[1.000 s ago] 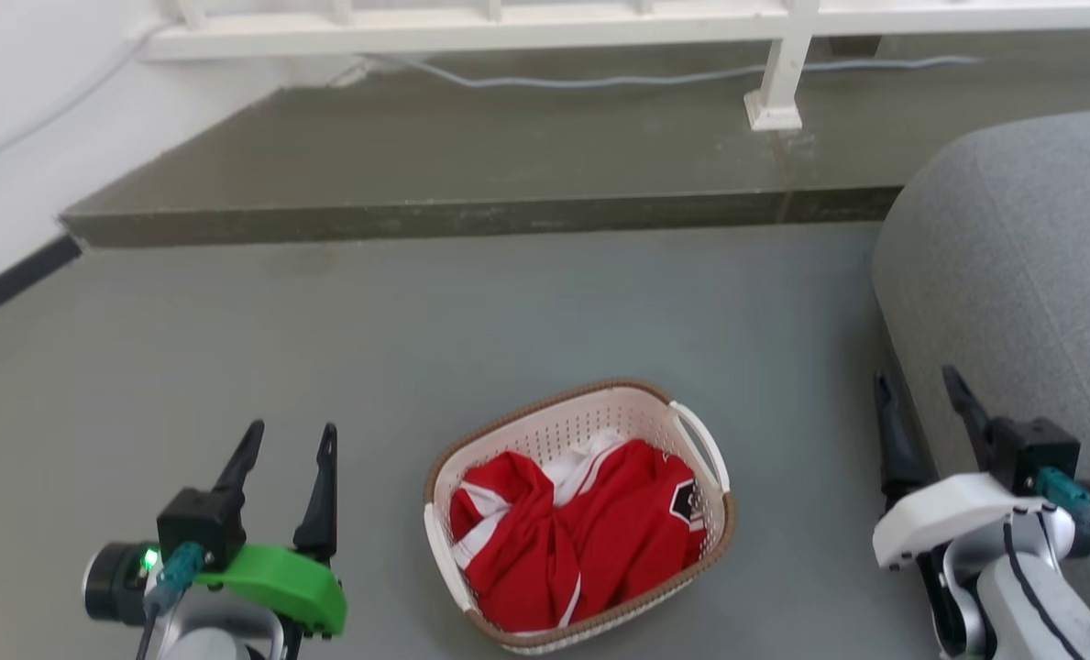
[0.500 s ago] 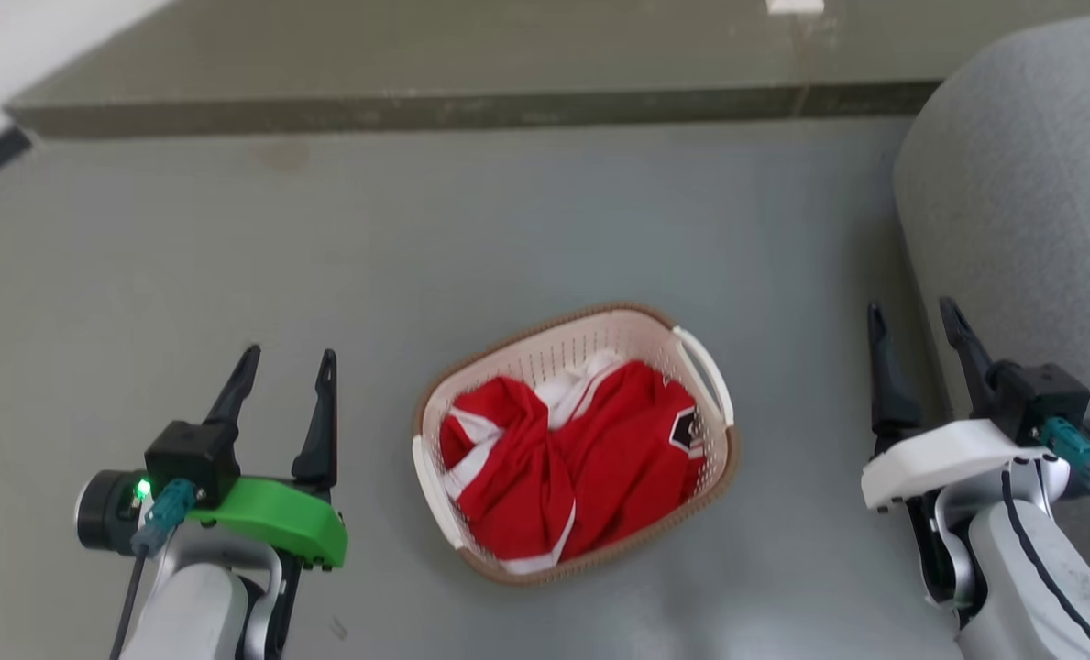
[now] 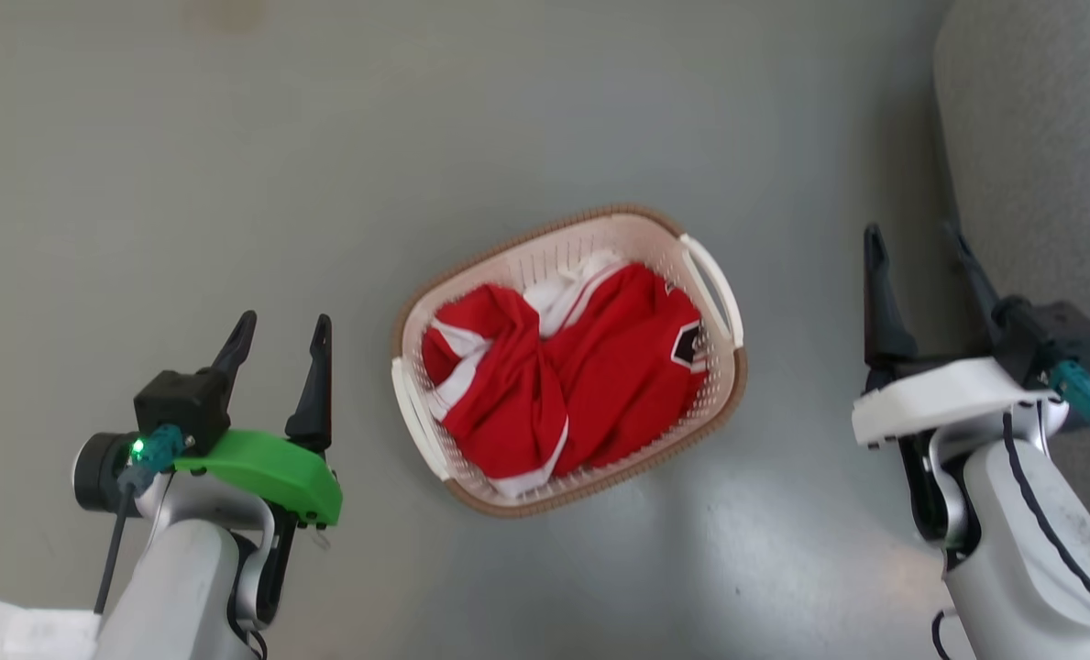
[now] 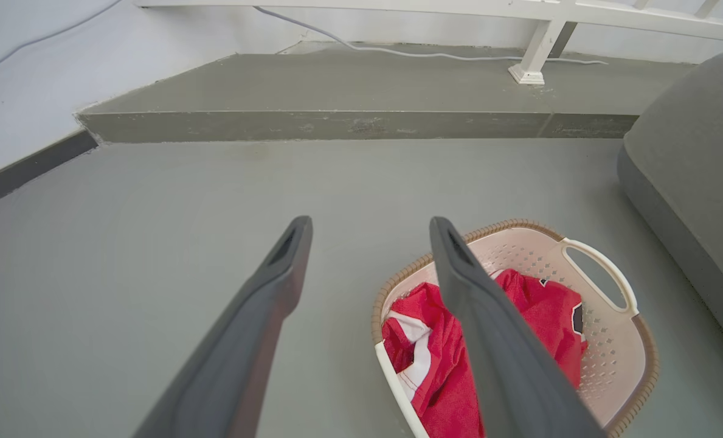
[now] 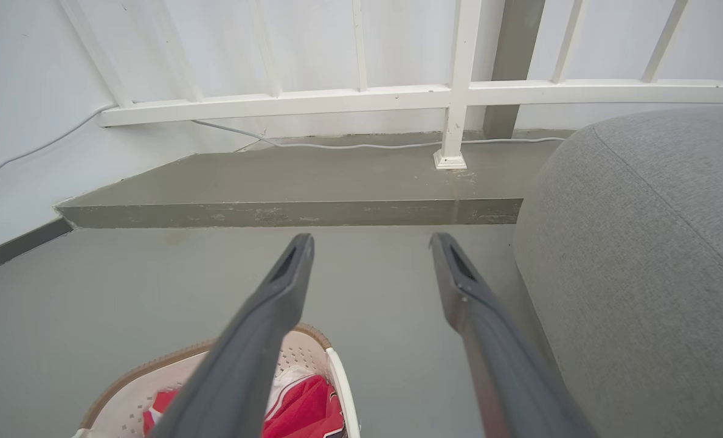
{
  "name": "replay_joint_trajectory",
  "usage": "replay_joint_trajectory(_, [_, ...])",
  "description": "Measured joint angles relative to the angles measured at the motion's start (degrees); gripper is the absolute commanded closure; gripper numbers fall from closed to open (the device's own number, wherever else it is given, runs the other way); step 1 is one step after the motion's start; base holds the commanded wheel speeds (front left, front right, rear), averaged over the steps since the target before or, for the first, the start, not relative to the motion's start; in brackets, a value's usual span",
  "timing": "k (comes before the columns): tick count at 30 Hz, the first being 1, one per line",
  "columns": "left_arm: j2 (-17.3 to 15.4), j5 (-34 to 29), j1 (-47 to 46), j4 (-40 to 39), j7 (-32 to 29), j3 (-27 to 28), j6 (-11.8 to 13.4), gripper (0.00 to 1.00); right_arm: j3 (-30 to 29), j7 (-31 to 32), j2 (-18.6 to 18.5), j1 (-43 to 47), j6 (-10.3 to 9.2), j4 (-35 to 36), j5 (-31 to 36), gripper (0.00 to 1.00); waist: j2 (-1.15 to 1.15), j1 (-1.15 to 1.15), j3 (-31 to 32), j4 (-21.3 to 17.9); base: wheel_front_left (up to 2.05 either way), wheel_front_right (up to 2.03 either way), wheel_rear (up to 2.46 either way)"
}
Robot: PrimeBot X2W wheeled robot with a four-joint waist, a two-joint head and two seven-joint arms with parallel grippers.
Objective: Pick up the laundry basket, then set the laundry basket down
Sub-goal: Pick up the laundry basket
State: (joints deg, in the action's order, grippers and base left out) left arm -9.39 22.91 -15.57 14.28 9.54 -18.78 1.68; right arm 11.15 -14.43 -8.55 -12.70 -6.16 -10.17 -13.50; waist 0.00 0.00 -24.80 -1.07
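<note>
Presently in hand: the approach before the pick-up; the laundry basket (image 3: 558,258) sits untouched on the grey floor (image 3: 233,137).
State of left gripper (image 3: 284,319): fingers spread, holding nothing.
State of right gripper (image 3: 911,231): fingers spread, also empty.
Basket from the left gripper: to its right and slightly ahead, well apart.
Basket from the right gripper: to its left and a little behind its fingertips, apart.
Beside the right gripper: a grey upholstered seat (image 3: 1040,137), close on its outer side.
Load: a crumpled red-and-white jersey (image 3: 590,376) lies inside the basket.
Grip places: one white handle (image 3: 412,417) faces the left gripper, and the other handle (image 3: 714,289) faces the right gripper.
Next move, as I judge it: each gripper swings inward and down to its nearer handle, straddles it, then both close and lift evenly.
Care needed: the basket lies skewed between the grippers, so the wrists probably need turning to meet the handles squarely.
</note>
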Motion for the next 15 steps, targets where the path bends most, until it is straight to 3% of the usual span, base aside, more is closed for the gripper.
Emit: replay_joint_trajectory(15, [1.0,3.9,-8.2,9.9,-7.0,-0.1,-3.8,0.00,0.0,-0.2,1.4,-6.4,0.00,3.8,1.1,0.00,0.00,0.00,-12.2,-2.4,0.00,0.00,0.00])
